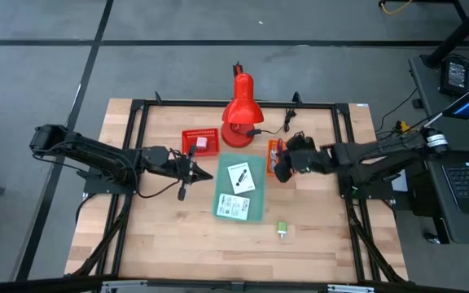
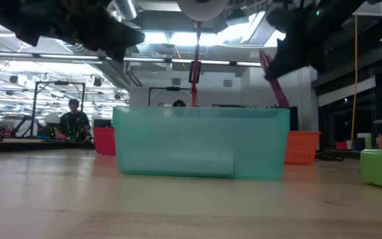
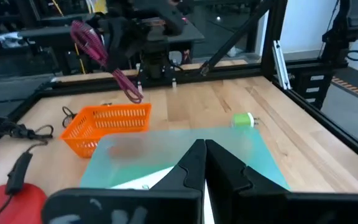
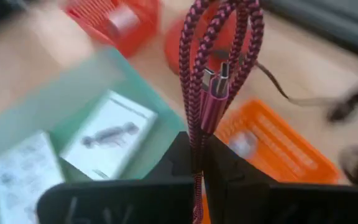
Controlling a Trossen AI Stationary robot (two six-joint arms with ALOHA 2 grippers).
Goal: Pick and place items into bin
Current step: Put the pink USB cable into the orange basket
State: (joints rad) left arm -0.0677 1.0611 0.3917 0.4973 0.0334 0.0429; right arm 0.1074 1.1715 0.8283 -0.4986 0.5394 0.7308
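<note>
My right gripper is shut on a magenta braided cable, folded into loops, and is raised over the near edge of the orange basket, beside the teal bin. Two white printed cards lie flat in the bin. My left gripper is shut and empty, raised at the bin's left side. A pink cube sits in the red basket. A green block lies on the table near the bin. No clip shows. My right gripper pinches the folded cable bundle between its two fingers, several strands together. The loops and a plug end stick out beyond the fingertips, and the rest runs back between the fingers. The cable is lifted clear of the table.
A red desk lamp stands at the table's far side behind the bin, its cord trailing right. A dark metal frame runs round the table. Bare wood lies on the near side. A person is in the room beyond.
</note>
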